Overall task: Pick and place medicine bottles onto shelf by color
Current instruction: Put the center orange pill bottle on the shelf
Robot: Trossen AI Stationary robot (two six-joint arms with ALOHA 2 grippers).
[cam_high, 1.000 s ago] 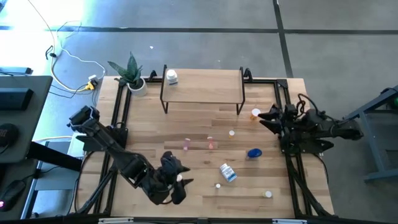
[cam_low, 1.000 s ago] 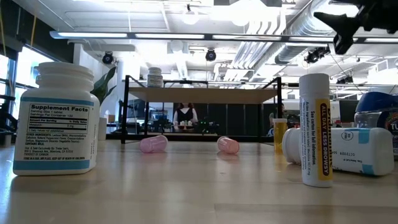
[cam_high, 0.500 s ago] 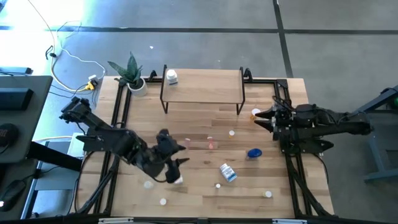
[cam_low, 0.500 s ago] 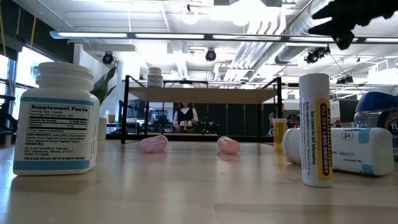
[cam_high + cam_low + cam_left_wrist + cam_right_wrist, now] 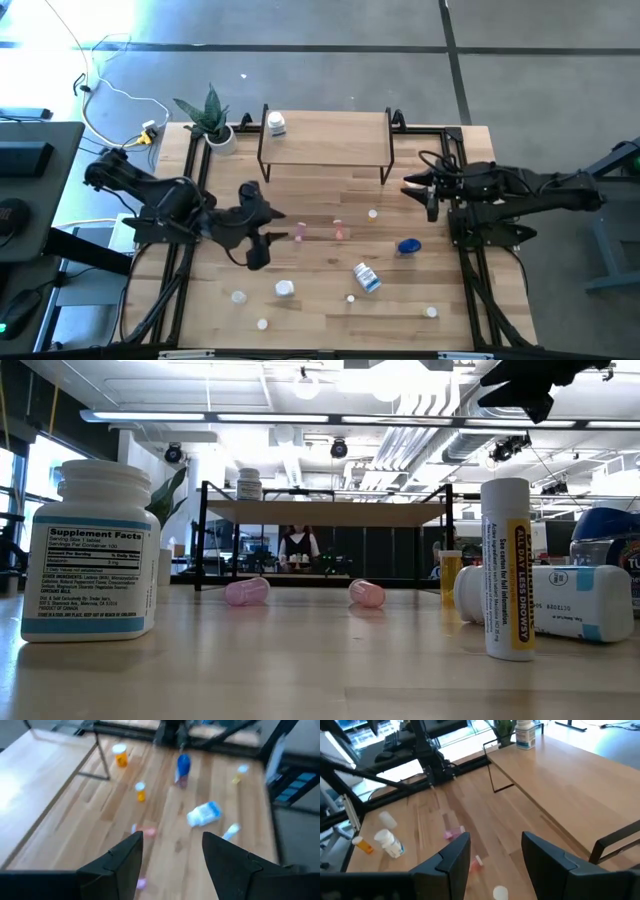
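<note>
The shelf point(image 5: 325, 135) stands at the far middle with one white bottle point(image 5: 276, 124) upright on its left end. Other medicine bottles lie scattered on the table: two pink point(image 5: 299, 233) point(image 5: 339, 232), a blue one point(image 5: 408, 246), a white one with a blue label point(image 5: 367, 277) and a white one point(image 5: 285, 288). My left gripper point(image 5: 282, 225) hovers open and empty over the table's left half, above the pink bottles point(image 5: 145, 832). My right gripper point(image 5: 408, 188) hangs open and empty by the shelf's right legs. A white-capped orange bottle point(image 5: 120, 756) stands below it.
A potted plant point(image 5: 212, 120) stands at the far left corner beside the shelf. Small white vials point(image 5: 238, 296) point(image 5: 262, 323) point(image 5: 431, 312) lie near the front edge. Black frame rails run along both table sides point(image 5: 190, 180) point(image 5: 465, 250). Bare wood lies under the shelf's near side.
My left gripper has risen and gone from the near edge toward the far edge, rolling as it went, still open. The white bottle it stood over stays on the table. My right gripper has tipped up nearer to level.
</note>
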